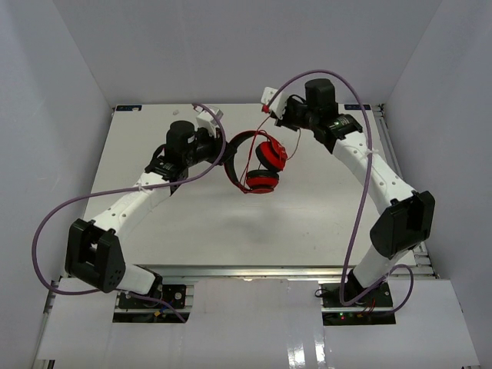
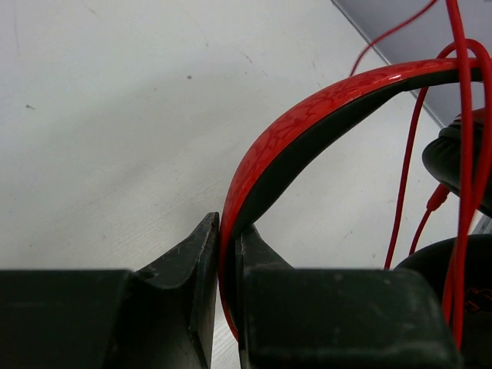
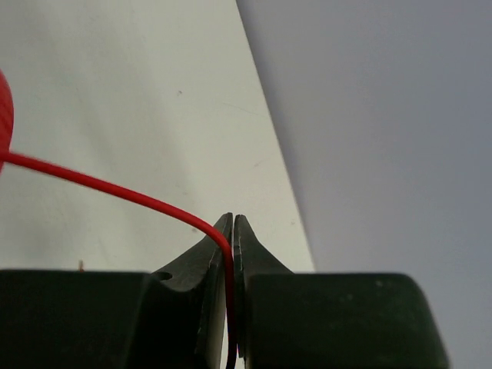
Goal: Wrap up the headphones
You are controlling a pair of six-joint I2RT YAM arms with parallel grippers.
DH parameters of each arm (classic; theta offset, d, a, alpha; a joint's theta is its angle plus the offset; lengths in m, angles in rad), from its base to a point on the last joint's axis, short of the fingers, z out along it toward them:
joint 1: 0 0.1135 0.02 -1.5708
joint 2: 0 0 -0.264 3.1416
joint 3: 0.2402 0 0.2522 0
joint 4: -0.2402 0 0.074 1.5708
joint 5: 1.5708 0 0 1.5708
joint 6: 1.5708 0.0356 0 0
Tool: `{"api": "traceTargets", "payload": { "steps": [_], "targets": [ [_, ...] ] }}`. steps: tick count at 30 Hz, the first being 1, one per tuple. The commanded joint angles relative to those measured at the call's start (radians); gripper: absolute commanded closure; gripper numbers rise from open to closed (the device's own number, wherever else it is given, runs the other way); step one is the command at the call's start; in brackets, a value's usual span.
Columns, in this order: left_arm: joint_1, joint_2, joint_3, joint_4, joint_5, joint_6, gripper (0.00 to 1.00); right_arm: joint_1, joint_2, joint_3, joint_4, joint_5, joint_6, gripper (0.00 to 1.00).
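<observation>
The headphones (image 1: 260,161) hang above the middle of the table, red ear cups (image 1: 270,156) to the right, black-and-red headband (image 1: 234,154) to the left. My left gripper (image 1: 221,144) is shut on the headband (image 2: 307,115), which sits between its jaws in the left wrist view. The thin red cable (image 1: 268,121) runs up from the cups to my right gripper (image 1: 275,108), which is shut on the cable (image 3: 115,188) near the back of the table. Loops of cable (image 2: 461,154) cross the headband near the cups.
The white table (image 1: 192,223) is walled by grey panels on the left, back and right. Purple robot cables (image 1: 92,204) loop beside both arms. The back right table edge (image 3: 269,154) lies close to my right gripper.
</observation>
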Motion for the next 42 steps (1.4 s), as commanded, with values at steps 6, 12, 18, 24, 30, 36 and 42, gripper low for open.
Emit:
{"api": "traceTargets", "payload": {
  "steps": [6, 12, 18, 24, 30, 36, 42],
  "targets": [
    [0.0, -0.055, 0.075, 0.04, -0.081, -0.083, 1.0, -0.178, -0.067, -0.173, 0.274, -0.476, 0.539, 0.88],
    [0.0, -0.03, 0.158, 0.048, -0.061, -0.143, 1.0, -0.18, 0.032, -0.317, 0.584, -0.733, 0.892, 0.85],
    [0.0, -0.04, 0.26, 0.039, -0.111, -0.182, 1.0, -0.174, 0.152, -0.407, 1.039, -0.812, 1.319, 0.81],
    [0.0, -0.022, 0.364, -0.014, -0.189, -0.206, 1.0, -0.123, 0.249, -0.451, 1.415, -0.836, 1.613, 0.8],
    [0.0, 0.017, 0.466, -0.088, -0.24, -0.198, 1.0, -0.093, 0.294, -0.472, 1.649, -0.835, 1.806, 0.8],
    [0.0, 0.041, 0.529, -0.142, -0.279, -0.163, 1.0, -0.096, 0.024, -0.518, 0.818, -0.6, 1.001, 0.21],
    [0.0, 0.045, 0.544, -0.183, -0.287, -0.129, 1.0, -0.144, -0.145, -0.656, 0.707, -0.494, 0.765, 0.11]
  ]
}}
